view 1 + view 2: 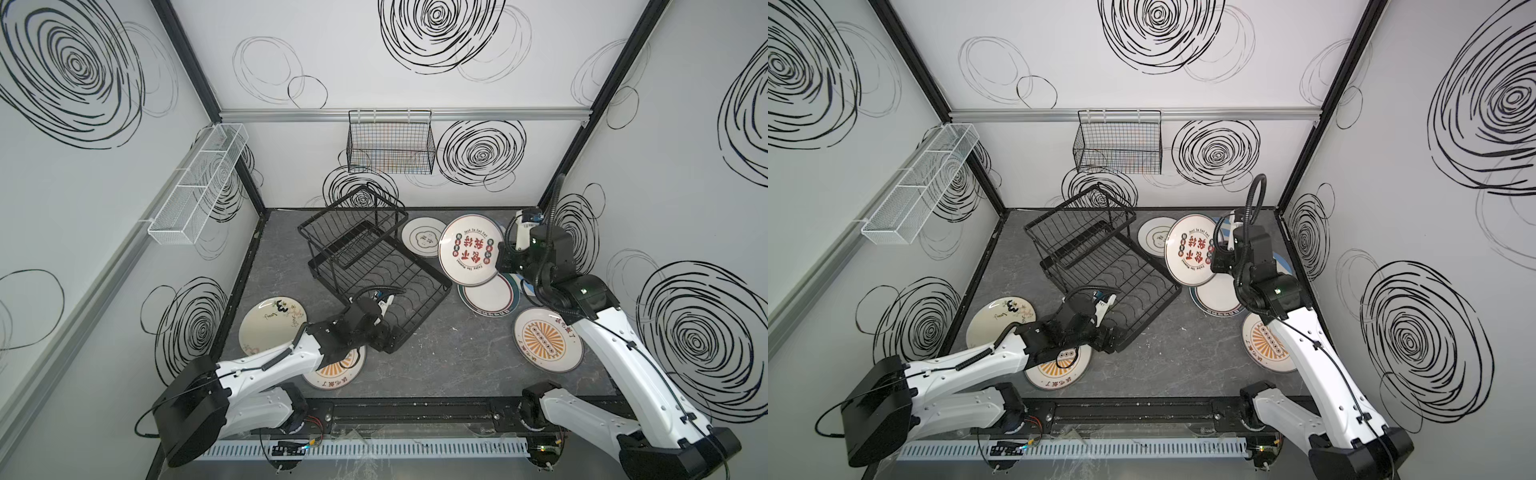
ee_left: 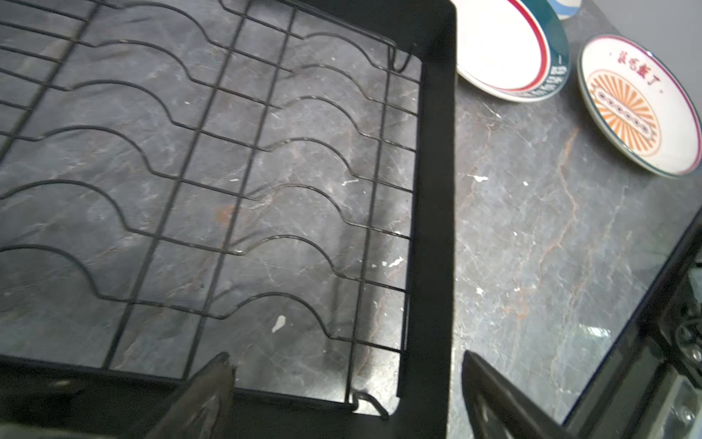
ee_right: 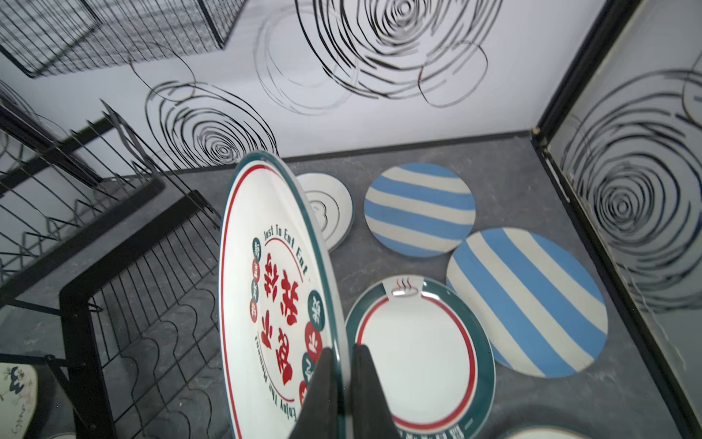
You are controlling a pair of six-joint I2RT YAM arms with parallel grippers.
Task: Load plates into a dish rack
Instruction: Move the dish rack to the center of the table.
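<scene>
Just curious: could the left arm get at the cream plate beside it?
Probably yes. The cream plate lies uncovered close beside that arm, and the left gripper stands open, straddling the dish rack at its corner. Since the plate lies flat, its rim may be awkward to grip.

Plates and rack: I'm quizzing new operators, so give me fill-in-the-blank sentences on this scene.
The right end effector is shut on the rim of the held plate, with large ____ characters.
The dish rack holds ____ plates.
The two striped plates are white and ____.
The left end effector is ____, at the rack's corner.
Missing: red; no; blue; open.
</scene>
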